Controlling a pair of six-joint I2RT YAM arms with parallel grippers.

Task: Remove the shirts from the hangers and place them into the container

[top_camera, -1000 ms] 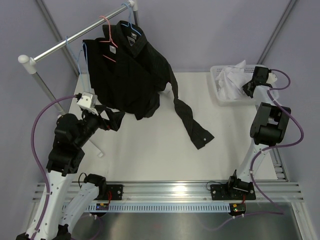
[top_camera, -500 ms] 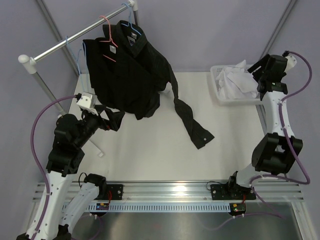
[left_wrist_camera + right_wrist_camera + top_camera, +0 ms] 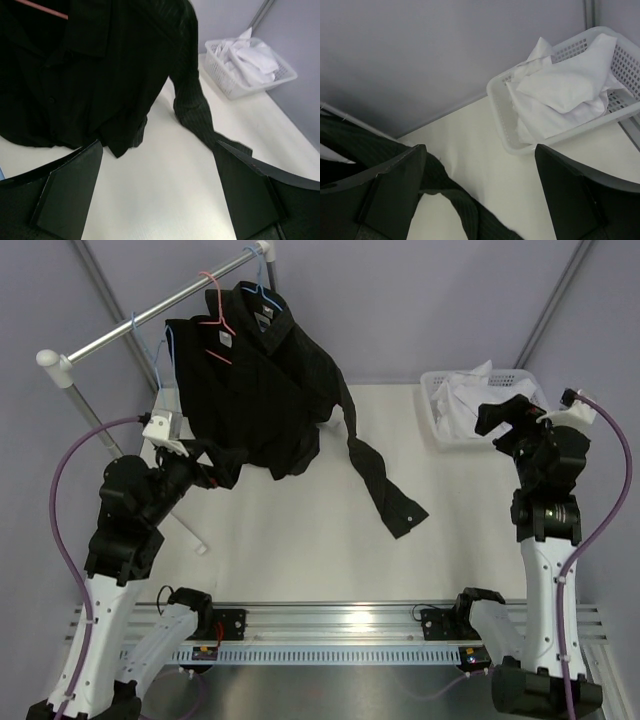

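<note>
Basket (image 3: pixel 432 418): sits at the far right corner of the table (image 3: pixel 300 540).
White shirt (image 3: pixel 468 400): lies crumpled in the basket, and part of it sticks up over the rim.
Black shirts (image 3: pixel 255 390): two hang at the far left, off the rail (image 3: pixel 110 338).
Sleeve (image 3: pixel 385 485): one long black sleeve trails down and lies flat across the table.
Hangers: a pink-red hanger (image 3: pixel 213 298) and a blue hanger (image 3: pixel 262 278) hold the black shirts. One more blue hanger (image 3: pixel 150 345) hangs just left of them.
Left gripper (image 3: pixel 157 150): its fingers are spread wide with nothing between them. It is high above the table, near the bottom edge of the black shirts.
Right gripper (image 3: pixel 479 150): its fingers are spread wide and hold nothing. It is high above the table, short of the basket on the near side.
</note>
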